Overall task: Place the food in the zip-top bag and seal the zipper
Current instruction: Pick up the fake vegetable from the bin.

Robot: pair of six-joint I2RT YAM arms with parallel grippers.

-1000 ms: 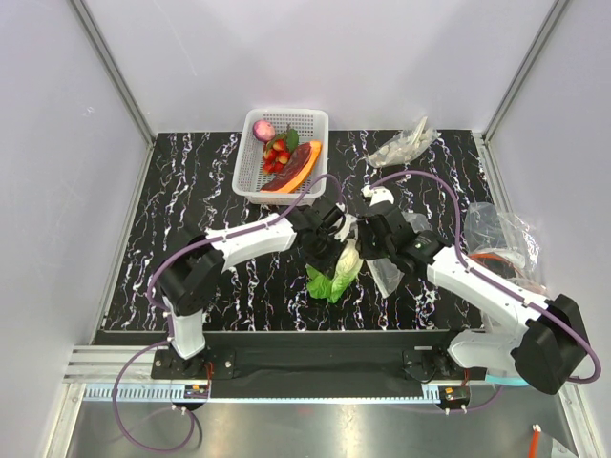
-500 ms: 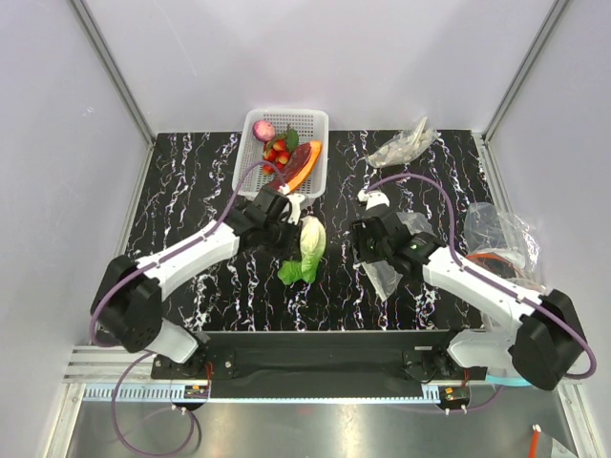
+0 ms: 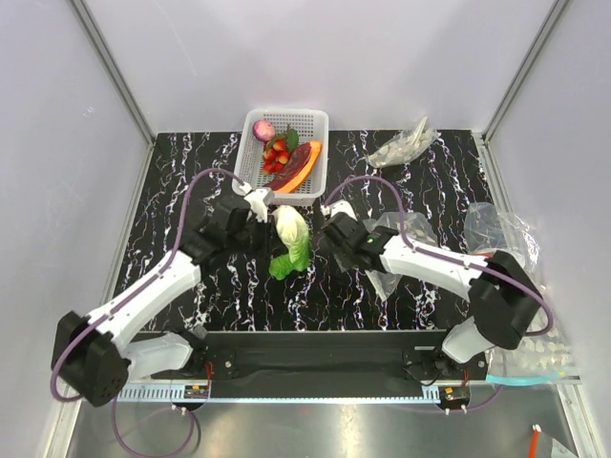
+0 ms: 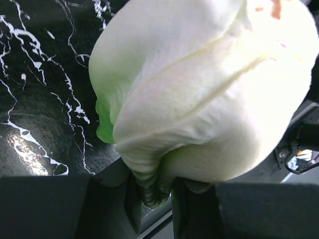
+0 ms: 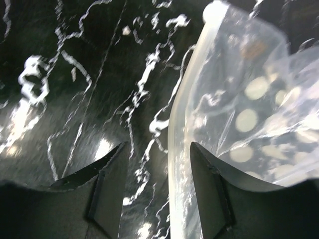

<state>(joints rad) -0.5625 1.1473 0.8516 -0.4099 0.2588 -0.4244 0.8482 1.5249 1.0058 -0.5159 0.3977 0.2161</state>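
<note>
The black marbled counter (image 3: pixel 172 191) has its widest bare stretch along the near edge in the top view, between the grippers and the front rail. A narrower bare strip runs along the far edge to the right of the white lattice basket (image 3: pixel 307 122), ending at a crumpled clear bag (image 3: pixel 406 145) in the upper right corner. The middle is crowded: the lettuce head (image 3: pixel 291 239) sits just below the basket's near rim, and the right arm (image 3: pixel 430 262) reaches in close beside it from the right. The left jaws are closed narrowly on the lettuce's leafy part at the bottom of the left wrist view. There the pale leaves fill most of the frame and hide what lies beyond, and whether the leaf tips touch the counter cannot be told. The right jaws stand apart and grip nothing. The zip-top bag (image 5: pixel 249 109) lies on the counter right of centre. Its thick pale edge, probably the zipper (image 5: pixel 175 134), runs through the gap close to the right-hand finger (image 5: pixel 212 199). From above, the right arm covers part of the bag. In the basket are a pink-purple bulb (image 3: pixel 264 131), red berries (image 3: pixel 277 156) and long dark-red and orange pieces (image 3: pixel 298 167). Another clear bag (image 3: pixel 501 234) crowds the right edge.
</note>
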